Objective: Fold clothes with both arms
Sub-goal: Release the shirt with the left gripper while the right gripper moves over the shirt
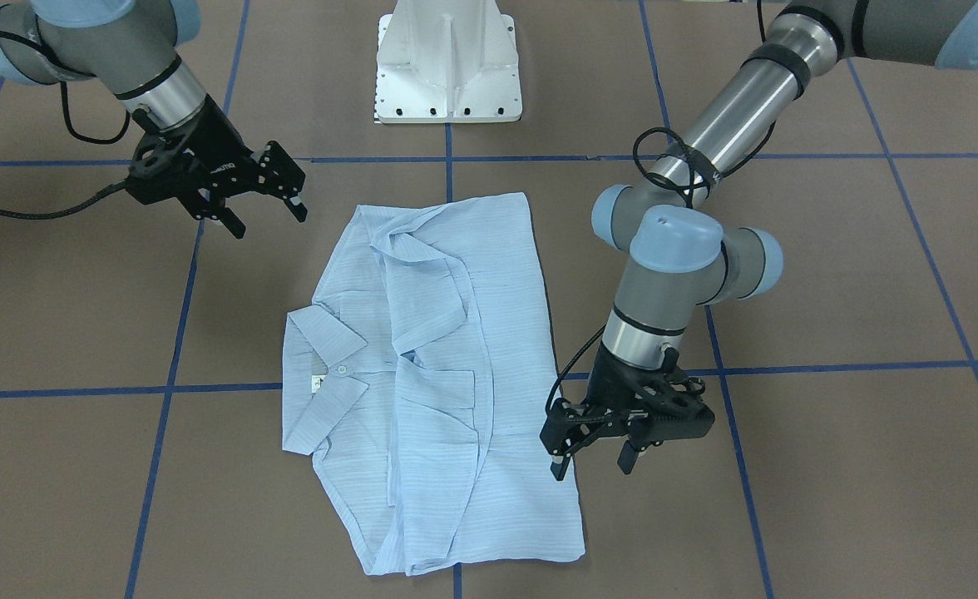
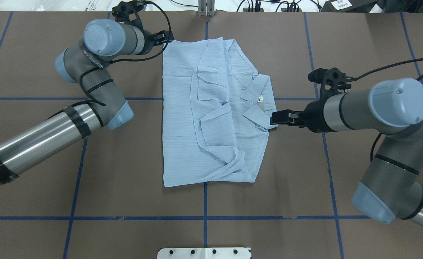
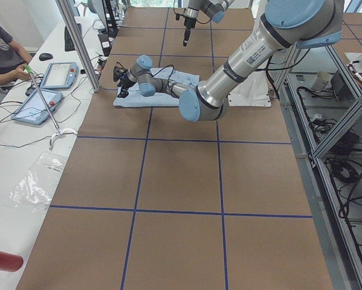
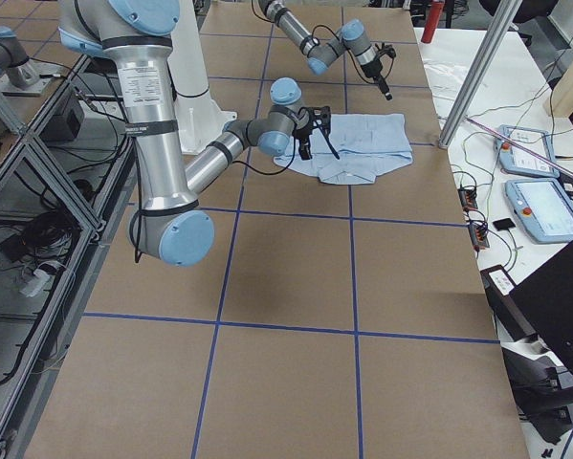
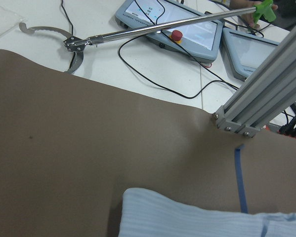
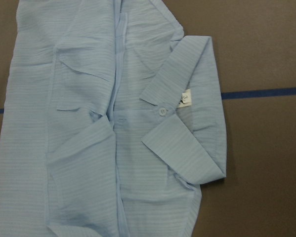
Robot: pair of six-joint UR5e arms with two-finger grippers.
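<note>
- Here, the left gripper, lower right, is shown spread and empty beside the shirt; loose layers may be missed.
- The right gripper, upper left, is likewise spread and empty; folds may be undone.

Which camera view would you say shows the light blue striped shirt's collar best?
The right wrist-mounted view: the light blue shirt's collar lies close up, white button and label clear. Overhead and front-facing views show it smaller; side views, tiny; the left wrist view misses it.
</note>
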